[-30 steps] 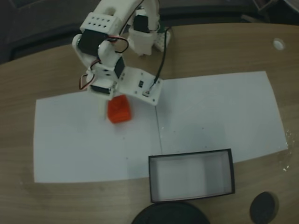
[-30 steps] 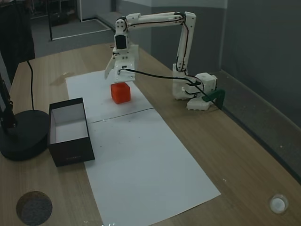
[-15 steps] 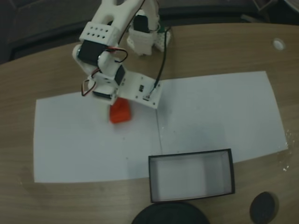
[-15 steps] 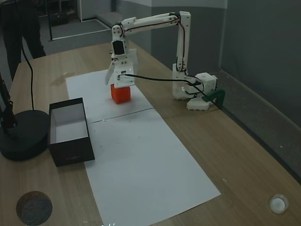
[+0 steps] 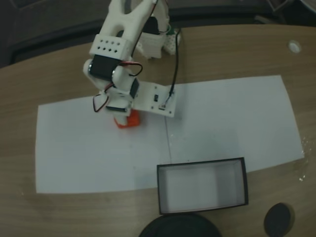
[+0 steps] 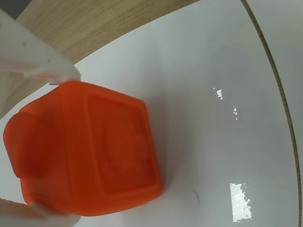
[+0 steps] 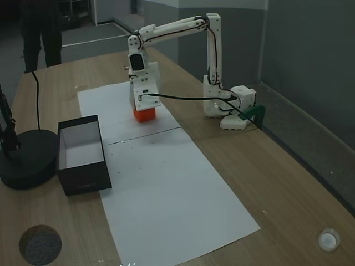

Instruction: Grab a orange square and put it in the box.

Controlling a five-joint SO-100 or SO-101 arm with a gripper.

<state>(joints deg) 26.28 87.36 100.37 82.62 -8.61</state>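
The orange square (image 5: 130, 121) rests on white paper, left of the table's middle in a fixed view, and also shows from the side in the other fixed view (image 7: 145, 114). My gripper (image 5: 123, 116) has come down over it. In the wrist view the orange square (image 6: 109, 156) lies between a white finger (image 6: 38, 61) above and another at the bottom edge; both stand close against its sides, and the gripper (image 6: 73, 146) is open. The box (image 5: 202, 163), a black-walled tray with a pale floor, sits toward the front edge, well apart from the square (image 7: 83, 180).
A large black round base (image 5: 180, 228) lies just in front of the box (image 7: 25, 163). A small black disc (image 5: 278, 219) and a white cap (image 5: 295, 47) sit on the bare wood. The arm's base (image 7: 230, 108) stands at the table's far side. A person's legs (image 7: 41, 33) stand beyond the table.
The gripper has lowered from above the orange square to down around it, now covering most of it in the fixed view from above. The square has not moved.
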